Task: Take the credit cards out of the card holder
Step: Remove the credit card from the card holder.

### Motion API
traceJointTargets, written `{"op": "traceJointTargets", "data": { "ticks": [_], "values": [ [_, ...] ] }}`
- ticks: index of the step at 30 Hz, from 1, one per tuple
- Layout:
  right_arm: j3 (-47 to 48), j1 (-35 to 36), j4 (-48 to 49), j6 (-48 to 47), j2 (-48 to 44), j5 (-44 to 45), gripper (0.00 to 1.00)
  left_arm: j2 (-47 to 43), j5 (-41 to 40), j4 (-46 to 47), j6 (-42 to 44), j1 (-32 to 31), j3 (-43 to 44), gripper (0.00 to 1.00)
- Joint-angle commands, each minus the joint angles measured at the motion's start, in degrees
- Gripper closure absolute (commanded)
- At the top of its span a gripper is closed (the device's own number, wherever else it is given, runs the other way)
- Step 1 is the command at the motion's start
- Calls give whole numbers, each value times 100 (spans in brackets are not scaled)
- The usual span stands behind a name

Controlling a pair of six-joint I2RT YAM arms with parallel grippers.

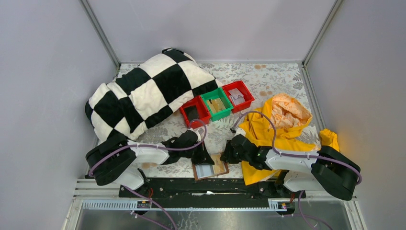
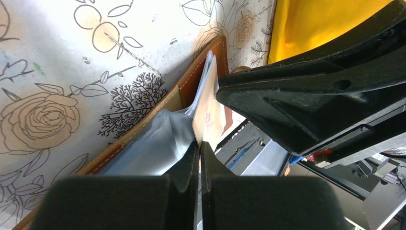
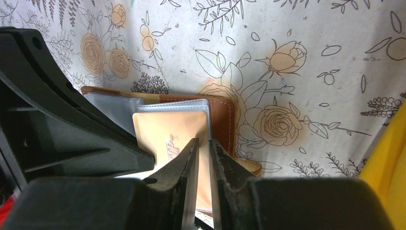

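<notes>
The card holder (image 1: 210,168) lies open near the table's front edge, a brown leather wallet (image 3: 223,120) with pale grey pockets (image 2: 153,146). One half of it stands tilted up (image 2: 198,76). A tan credit card (image 2: 208,112) sticks out of a pocket (image 3: 163,132). My left gripper (image 2: 200,143) is shut on the card's near edge (image 1: 205,157). Across from it, my right gripper (image 3: 203,143) pinches the raised half's pocket edge, jaws nearly together (image 1: 230,152). Its black finger (image 2: 306,91) fills the right of the left wrist view.
Two red bins (image 1: 195,112) (image 1: 238,95) and a green bin (image 1: 216,104) stand in a row behind the wallet. A checkered blanket (image 1: 143,91) is heaped at back left. Yellow clothing (image 1: 277,129) lies under the right arm. A black rail (image 1: 210,187) borders the front edge.
</notes>
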Motion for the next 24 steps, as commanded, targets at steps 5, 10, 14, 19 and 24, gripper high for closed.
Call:
{"op": "traceJointTargets", "data": {
  "ticks": [5,10,14,19,24],
  "values": [
    [283,51,-637,-320,-328,-27,75,3,320,83,602,144,198,100],
    [610,55,-685,-495,-435,26,73,405,729,-704,1633,356,899,100],
    [681,49,-491,-521,-118,-57,73,625,731,-1195,1964,366,1244,100],
    [465,54,-245,-306,101,-2,74,547,742,-1118,1914,390,1084,100],
    [252,50,-356,-235,111,167,75,473,818,-1002,1878,412,931,100]
  ]
}}
